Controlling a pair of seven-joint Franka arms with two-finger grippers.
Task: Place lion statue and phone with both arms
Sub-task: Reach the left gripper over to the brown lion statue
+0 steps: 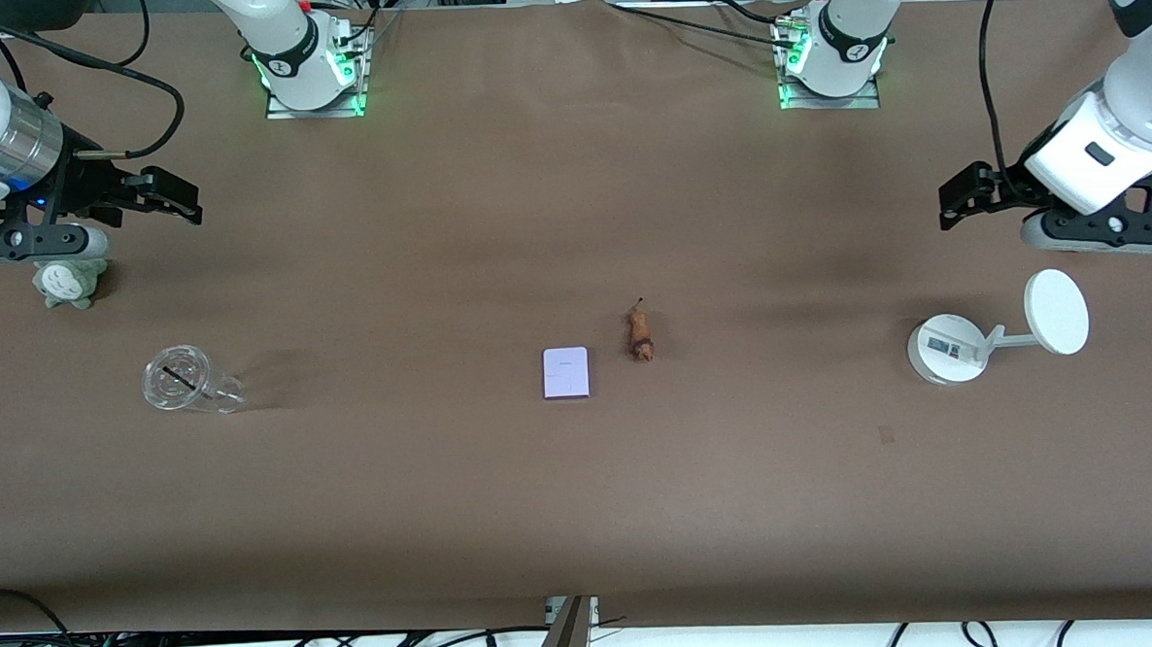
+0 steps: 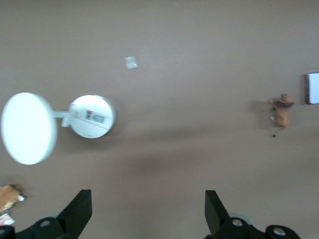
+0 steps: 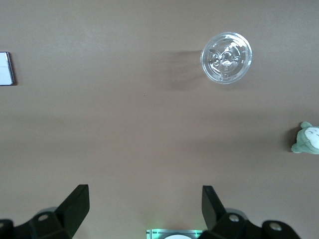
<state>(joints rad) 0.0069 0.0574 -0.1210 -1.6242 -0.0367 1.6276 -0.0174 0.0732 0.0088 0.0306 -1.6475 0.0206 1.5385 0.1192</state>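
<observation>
Clearance: bare brown table (image 1: 584, 518) is seen all round the phone (image 1: 566, 373) and lion statue (image 1: 641, 335), lying mid-table just beside each other, apart.
Count: one phone, one lion statue, one clear cup (image 1: 182, 380), one white stand (image 1: 985, 340), one grey-green plush (image 1: 69, 282).
Left gripper (image 1: 960, 200): held over the table's end near the stand, fingers (image 2: 77, 209) spread, nothing held.
Right gripper (image 1: 167, 195): held near the plush, fingers (image 3: 75, 204) spread, nothing held.
</observation>
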